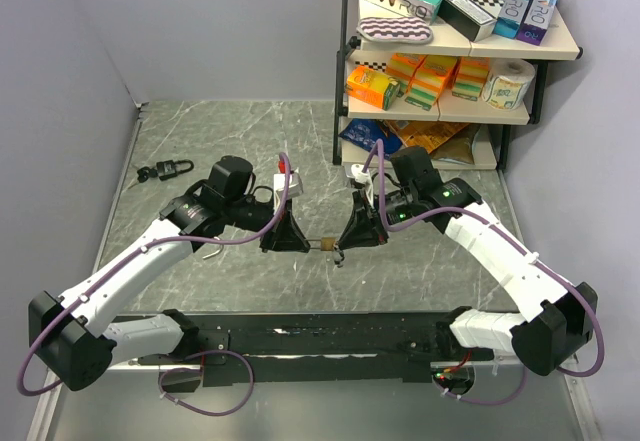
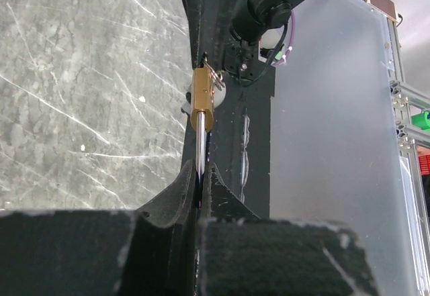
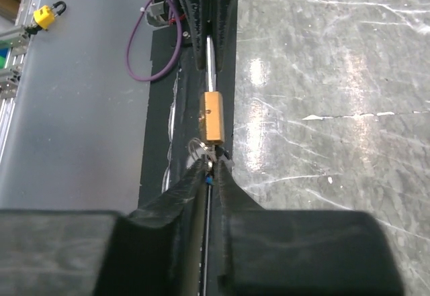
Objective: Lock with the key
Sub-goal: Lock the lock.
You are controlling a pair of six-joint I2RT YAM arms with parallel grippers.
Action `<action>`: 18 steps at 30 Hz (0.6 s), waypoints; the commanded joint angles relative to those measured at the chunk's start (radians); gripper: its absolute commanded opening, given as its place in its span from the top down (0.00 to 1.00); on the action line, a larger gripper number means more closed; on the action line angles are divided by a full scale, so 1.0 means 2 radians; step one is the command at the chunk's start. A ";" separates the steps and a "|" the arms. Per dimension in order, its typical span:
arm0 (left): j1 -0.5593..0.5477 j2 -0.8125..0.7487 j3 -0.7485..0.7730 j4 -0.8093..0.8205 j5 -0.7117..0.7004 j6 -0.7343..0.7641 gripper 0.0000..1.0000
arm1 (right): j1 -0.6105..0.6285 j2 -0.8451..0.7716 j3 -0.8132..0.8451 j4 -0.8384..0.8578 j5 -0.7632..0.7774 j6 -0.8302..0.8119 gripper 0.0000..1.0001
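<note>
Your left end effector clamps the padlock by its shackle above the bench; the right end effector pinches the key. If you twist off-axis, it can slip.

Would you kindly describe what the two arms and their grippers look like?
Both arms have white links with black joints: left arm, right arm. A purple cable runs along each. The left gripper and right gripper have black, wedge-shaped fingers. A green light glows near the right wrist.
</note>
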 commanded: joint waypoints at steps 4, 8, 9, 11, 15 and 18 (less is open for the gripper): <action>0.003 0.000 0.004 0.036 0.025 -0.010 0.99 | 0.002 -0.017 0.005 -0.002 0.015 -0.012 1.00; 0.021 -0.002 0.000 0.027 0.033 -0.010 0.99 | -0.011 -0.029 -0.008 -0.014 0.018 -0.018 1.00; 0.026 -0.002 0.000 0.025 0.034 -0.009 0.99 | -0.017 -0.033 -0.012 -0.020 0.017 -0.025 1.00; 0.041 -0.001 0.001 0.013 0.038 0.002 0.99 | -0.030 -0.035 -0.018 -0.033 0.017 -0.038 1.00; 0.067 0.004 0.005 -0.010 0.048 0.034 0.99 | -0.059 -0.034 -0.032 -0.078 0.016 -0.086 1.00; 0.074 0.010 0.013 -0.033 0.054 0.060 0.99 | -0.092 -0.023 -0.034 -0.113 0.013 -0.129 1.00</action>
